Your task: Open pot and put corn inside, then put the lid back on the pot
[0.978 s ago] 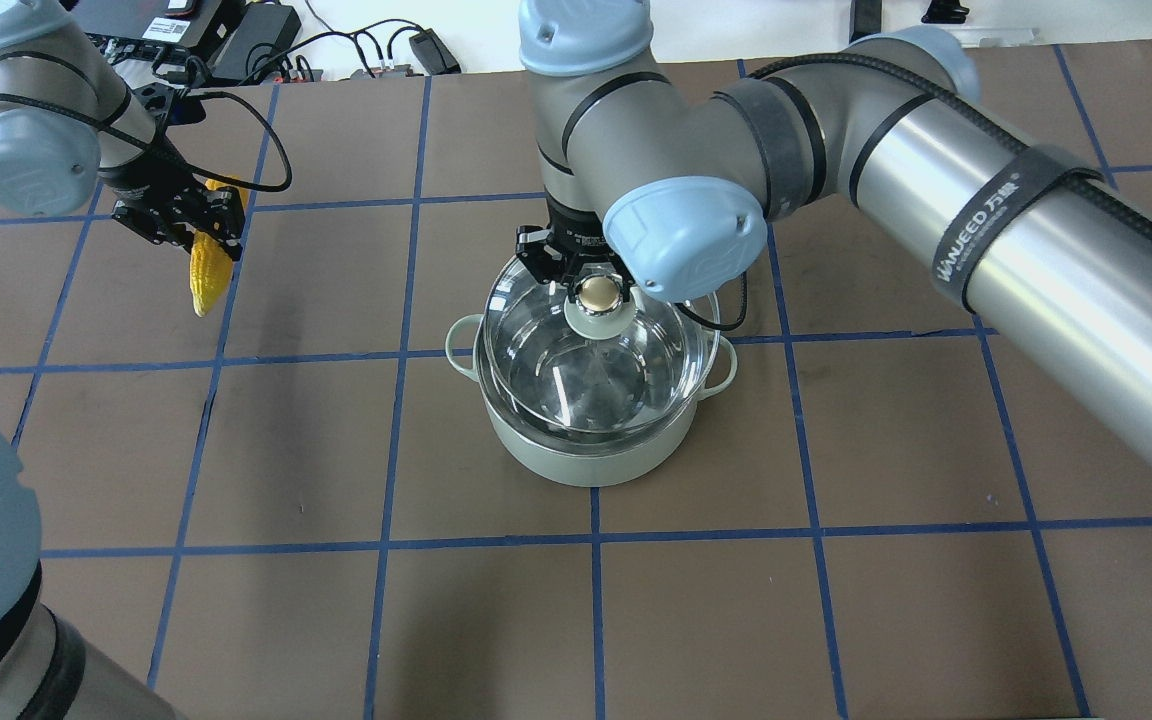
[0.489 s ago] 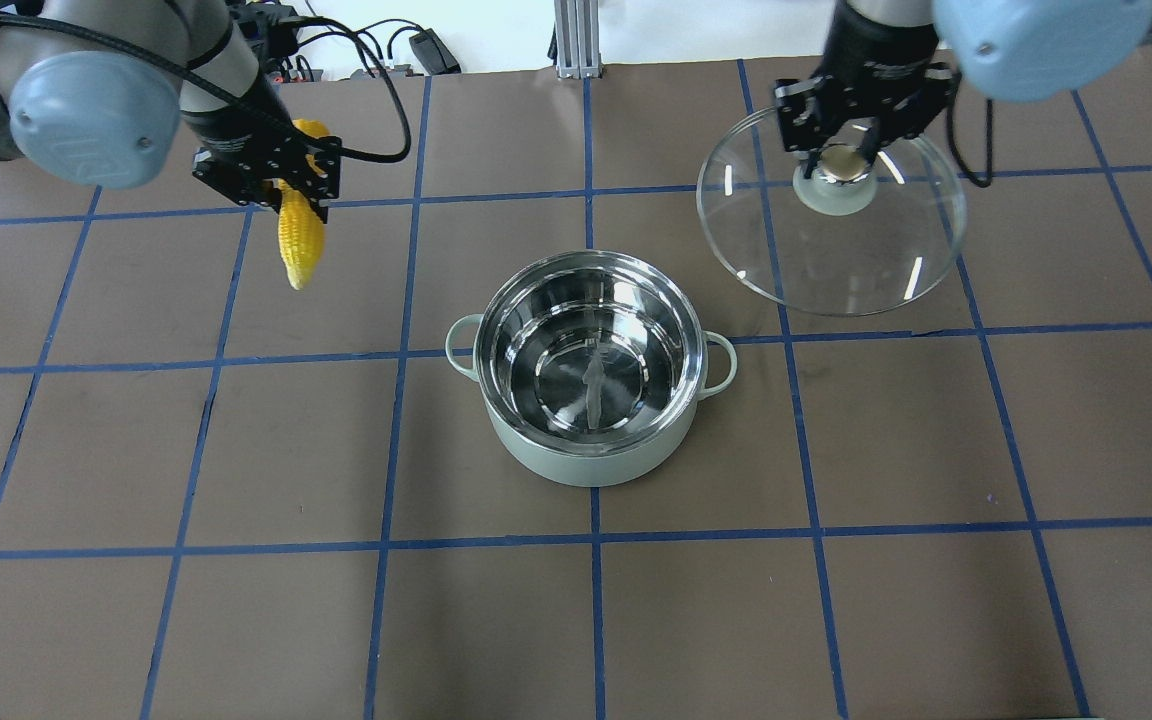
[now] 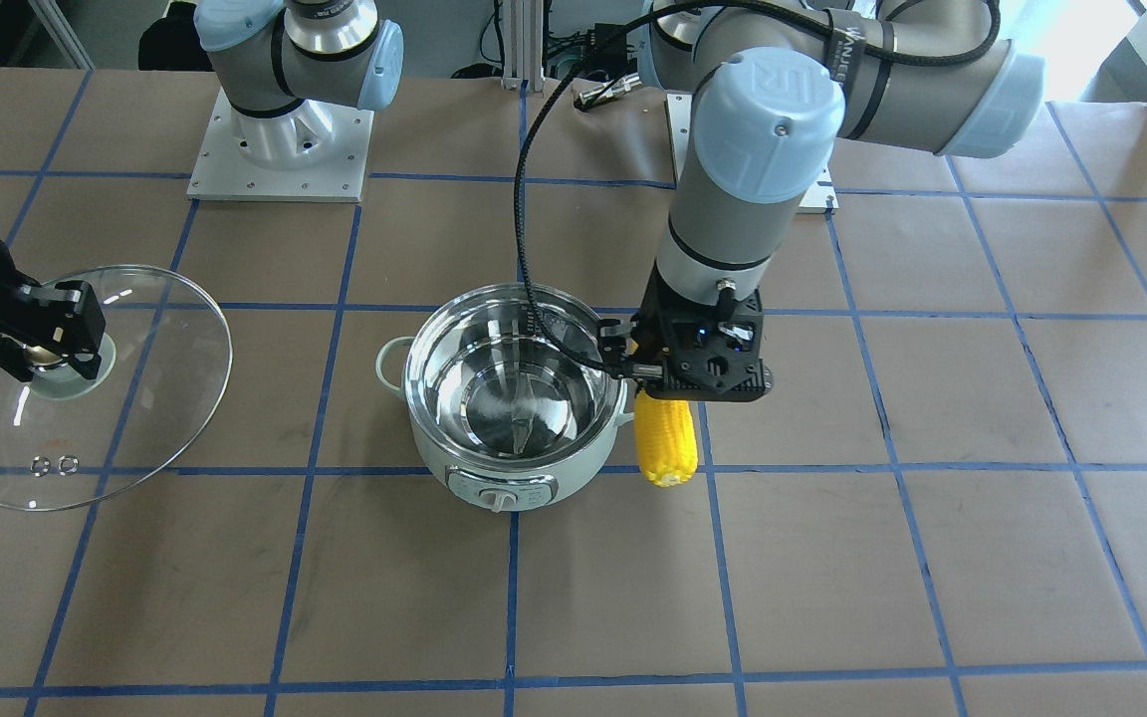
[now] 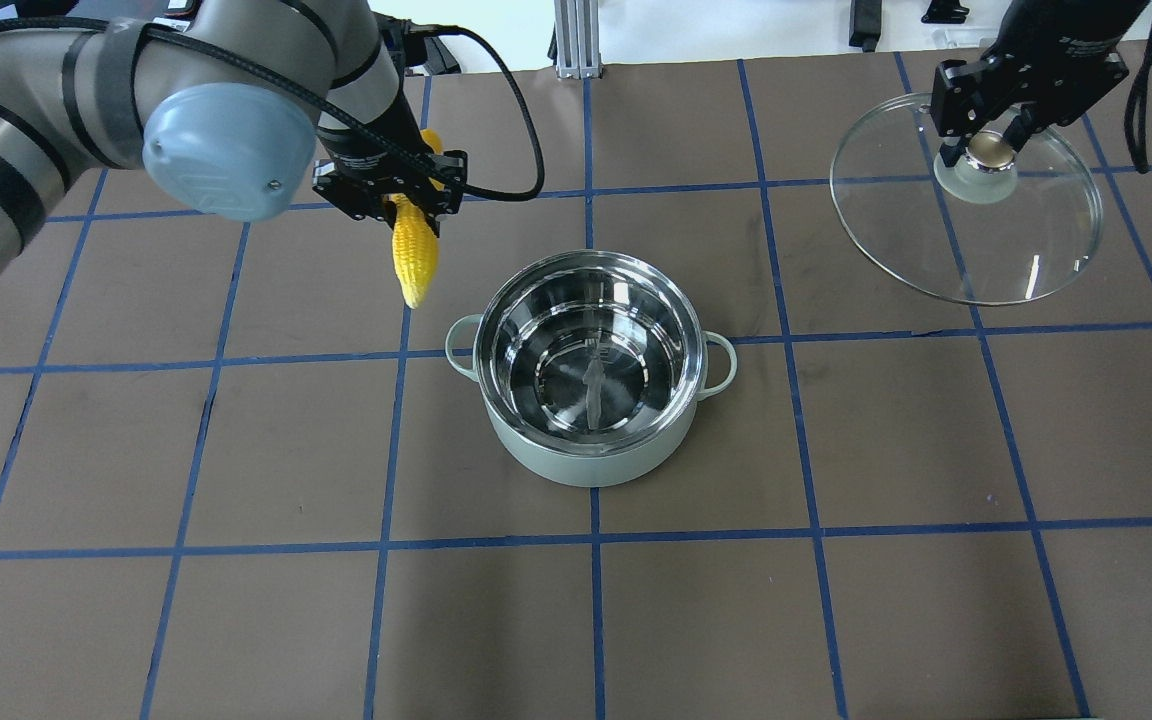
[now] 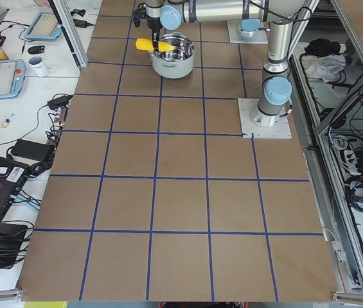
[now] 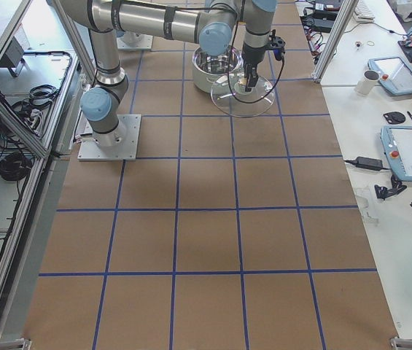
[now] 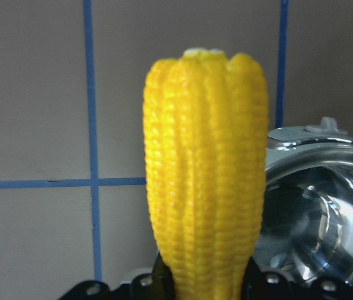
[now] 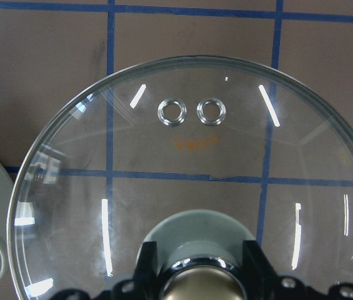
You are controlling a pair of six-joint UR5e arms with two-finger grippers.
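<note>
The mint-green pot (image 4: 591, 440) stands open at the table's middle, its steel inside bare; it also shows in the front view (image 3: 514, 468). My left gripper (image 4: 398, 200) is shut on the yellow corn (image 4: 414, 258), which hangs tip down just left of the pot's rim, beside the pot (image 3: 666, 438). The left wrist view shows the corn (image 7: 206, 175) with the pot (image 7: 317, 206) at its right. My right gripper (image 4: 994, 140) is shut on the knob of the glass lid (image 4: 1026, 250), held in the air far right of the pot. The lid also shows in the front view (image 3: 135, 398) and the right wrist view (image 8: 188, 162).
The brown table (image 4: 236, 600) carries a grid of blue tape. Cables and power bricks (image 4: 416, 45) lie past its far edge. The arm bases (image 3: 280, 149) stand at the robot's side of the table.
My right gripper lifted the lid off the pot and carried it far right. My left gripper brought the corn rightward, close to the pot's left rim.
</note>
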